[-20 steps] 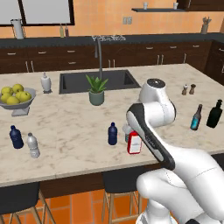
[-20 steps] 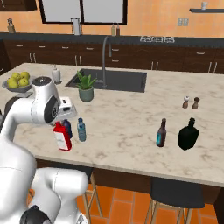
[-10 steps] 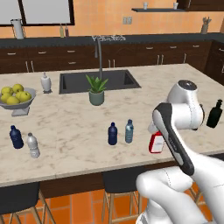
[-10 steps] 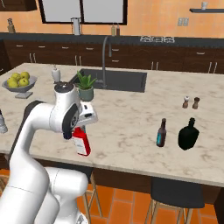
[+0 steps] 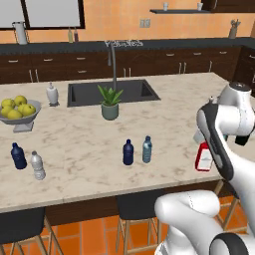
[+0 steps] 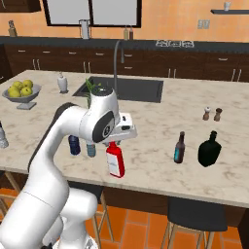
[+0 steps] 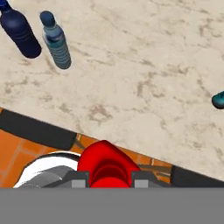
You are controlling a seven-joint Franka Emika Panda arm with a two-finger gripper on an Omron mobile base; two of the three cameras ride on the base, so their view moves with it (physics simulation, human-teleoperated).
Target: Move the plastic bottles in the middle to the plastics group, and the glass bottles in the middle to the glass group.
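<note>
Now my jaws hold the red bottle (image 6: 115,162) by its neck, near the bench's (image 6: 160,165) front edge, with the green bottle (image 6: 209,149) well apart.

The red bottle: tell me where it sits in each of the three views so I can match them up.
Left base view: red bottle at right, partly behind the arm.
Right base view: centre-left, hanging under the gripper, above the counter's front edge.
Hand view: bottom centre, between the fingertips.
Shared landmark: the navy bottle beside the teal bottle.
</note>
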